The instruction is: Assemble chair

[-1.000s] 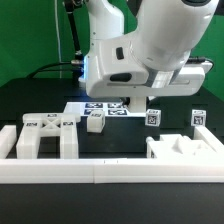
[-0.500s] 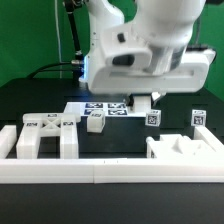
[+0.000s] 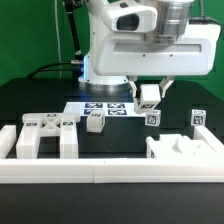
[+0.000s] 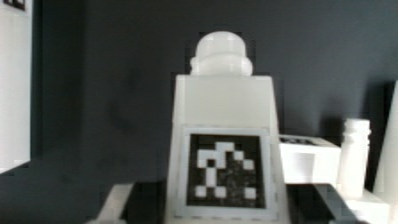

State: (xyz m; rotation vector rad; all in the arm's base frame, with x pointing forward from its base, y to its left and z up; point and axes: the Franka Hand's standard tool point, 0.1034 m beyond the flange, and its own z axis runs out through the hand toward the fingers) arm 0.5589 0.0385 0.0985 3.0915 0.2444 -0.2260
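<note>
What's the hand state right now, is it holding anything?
The hand is closed, holding a small white tagged post.

The chair is in loose white plastic parts. In the exterior view, the legged frame point(image 3: 42, 135) lies at 8 o'clock, its legs toward the camera and three square tags on its upper side. A short block point(image 3: 95, 122) with a tag stands near the centre, also toward 8 o'clock. The first post point(image 3: 148, 97) is at 2 o'clock, tilted over, gripped by the gripper point(image 3: 148, 94); the wrist view shows its rounded tip and its tag point(image 4: 222, 165). The second post point(image 3: 154, 117) stands just under it at 3 o'clock. The third post point(image 3: 197, 118) stands farther out at 3 o'clock. A chunky notched piece point(image 3: 185, 150) lies at 4 o'clock.
</note>
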